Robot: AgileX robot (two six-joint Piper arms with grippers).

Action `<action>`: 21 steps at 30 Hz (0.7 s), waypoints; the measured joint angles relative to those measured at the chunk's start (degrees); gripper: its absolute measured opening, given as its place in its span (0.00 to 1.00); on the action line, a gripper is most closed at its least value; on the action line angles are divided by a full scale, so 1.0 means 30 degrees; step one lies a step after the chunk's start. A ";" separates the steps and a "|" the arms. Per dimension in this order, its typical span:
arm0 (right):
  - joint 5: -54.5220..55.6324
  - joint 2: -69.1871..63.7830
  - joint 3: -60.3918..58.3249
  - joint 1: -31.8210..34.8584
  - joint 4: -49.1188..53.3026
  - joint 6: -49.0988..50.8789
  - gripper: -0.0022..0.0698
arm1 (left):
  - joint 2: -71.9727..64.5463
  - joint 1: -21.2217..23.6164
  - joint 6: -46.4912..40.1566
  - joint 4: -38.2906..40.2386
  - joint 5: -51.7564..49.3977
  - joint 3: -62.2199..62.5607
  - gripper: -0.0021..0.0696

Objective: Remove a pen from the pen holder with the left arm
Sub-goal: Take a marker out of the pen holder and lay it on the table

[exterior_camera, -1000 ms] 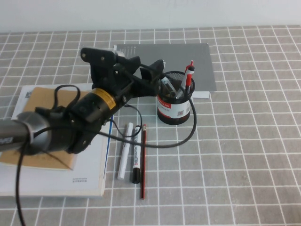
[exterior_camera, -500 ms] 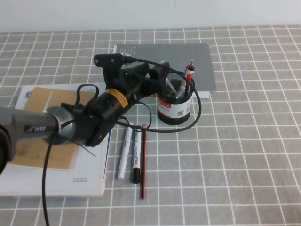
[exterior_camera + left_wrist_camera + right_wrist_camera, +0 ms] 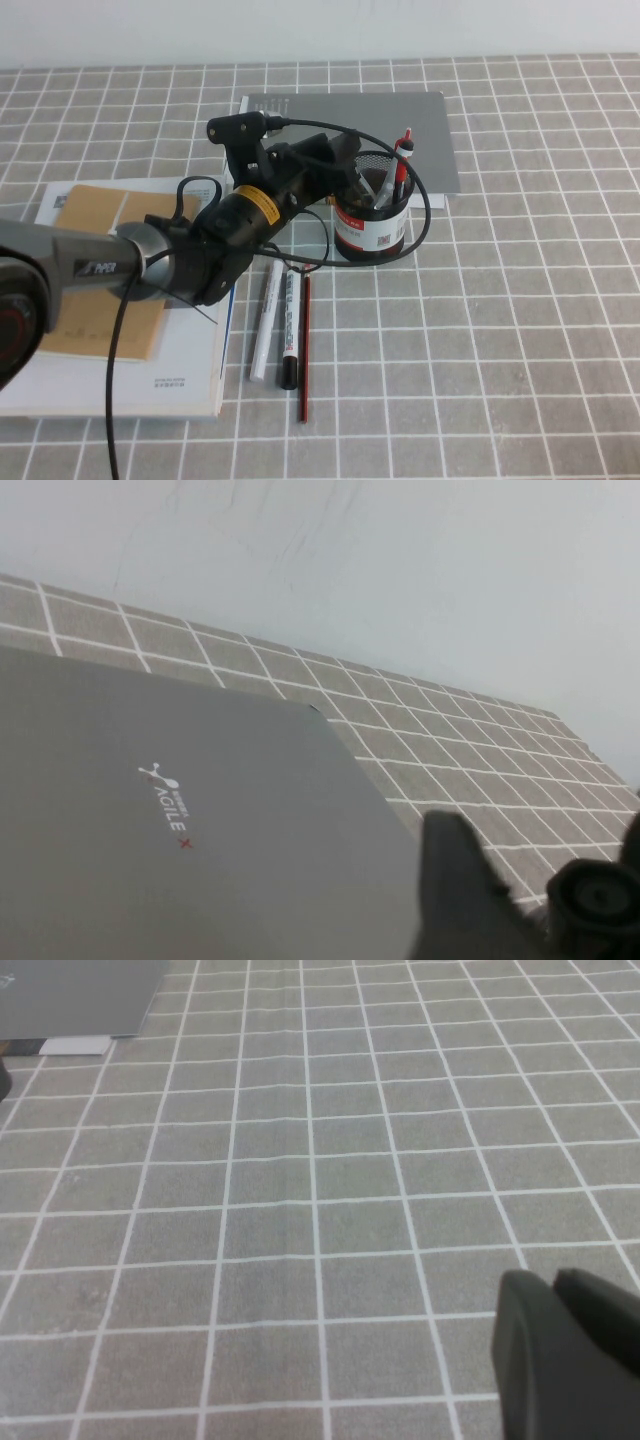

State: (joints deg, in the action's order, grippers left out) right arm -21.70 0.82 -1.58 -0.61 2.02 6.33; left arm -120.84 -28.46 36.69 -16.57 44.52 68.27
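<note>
Three loose pens [image 3: 288, 325] lie nearest you on the bench [image 3: 520, 330], and your right gripper [image 3: 570, 1360] hangs over bare tiles; you cannot tell how its jaws stand. Farther back, your left gripper [image 3: 348, 168] has sunk into the mouth of the pen holder [image 3: 370, 235] since a second ago. It sits beside a black pen end [image 3: 598, 900], jaws apart or clamped you cannot tell, and behind it lies the grey book [image 3: 170, 810] marked "AGILE X".

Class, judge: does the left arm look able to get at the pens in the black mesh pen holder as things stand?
Probably yes: the left end effector is at the open top of the black mesh pen holder, beside its pens, nothing between. The right end effector hangs over grey tiles.
</note>
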 joint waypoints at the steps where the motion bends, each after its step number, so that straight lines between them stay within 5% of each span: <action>1: 0.0000 0.0000 0.0000 0.0000 0.0000 0.0000 0.01 | 0.0000 0.0000 0.0037 0.0000 0.0000 0.0000 0.43; 5: 0.0000 0.0000 0.0000 0.0000 0.0000 0.0000 0.01 | 0.0000 0.0000 0.0300 -0.0032 0.0360 0.0016 0.19; 21: 0.0000 0.0000 0.0000 0.0000 0.0000 0.0000 0.01 | 0.1304 -0.0028 -0.1506 -0.0688 0.1036 0.0047 0.17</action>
State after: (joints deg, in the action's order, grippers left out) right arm -21.70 0.82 -1.58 -0.61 2.02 6.33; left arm -116.93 -28.54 32.17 -18.63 47.63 68.41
